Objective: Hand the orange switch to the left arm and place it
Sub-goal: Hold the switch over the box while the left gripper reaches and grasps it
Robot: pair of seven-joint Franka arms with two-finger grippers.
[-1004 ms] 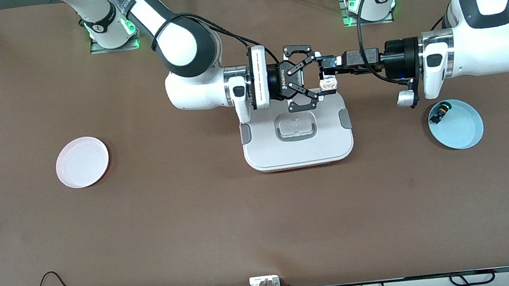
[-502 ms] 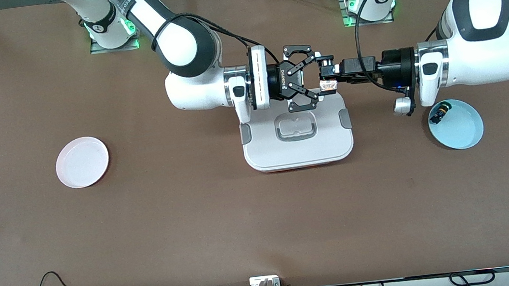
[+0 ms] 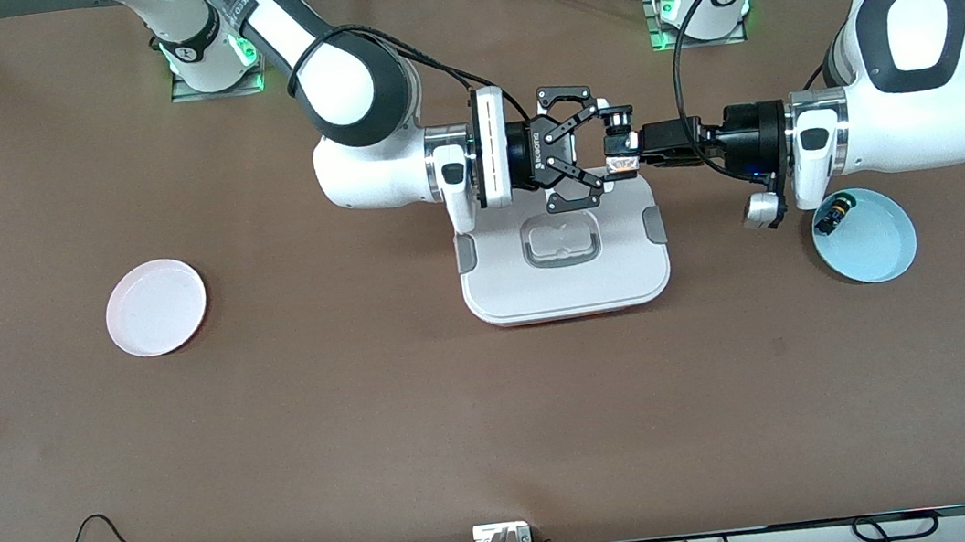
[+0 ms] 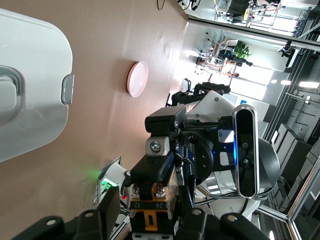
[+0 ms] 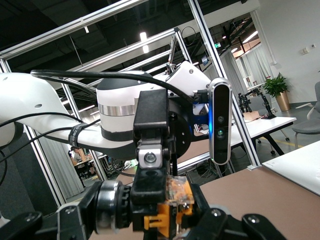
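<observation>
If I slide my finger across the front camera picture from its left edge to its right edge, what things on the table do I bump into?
Pink plate → white box → blue plate, which holds a little black switch.

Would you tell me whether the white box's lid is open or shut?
Shut: the box lies flat on the table, its lid seated with the grey side latches down.

Box (image 3: 562,252) directly under both grippers mid-table; open table elsewhere.
</observation>
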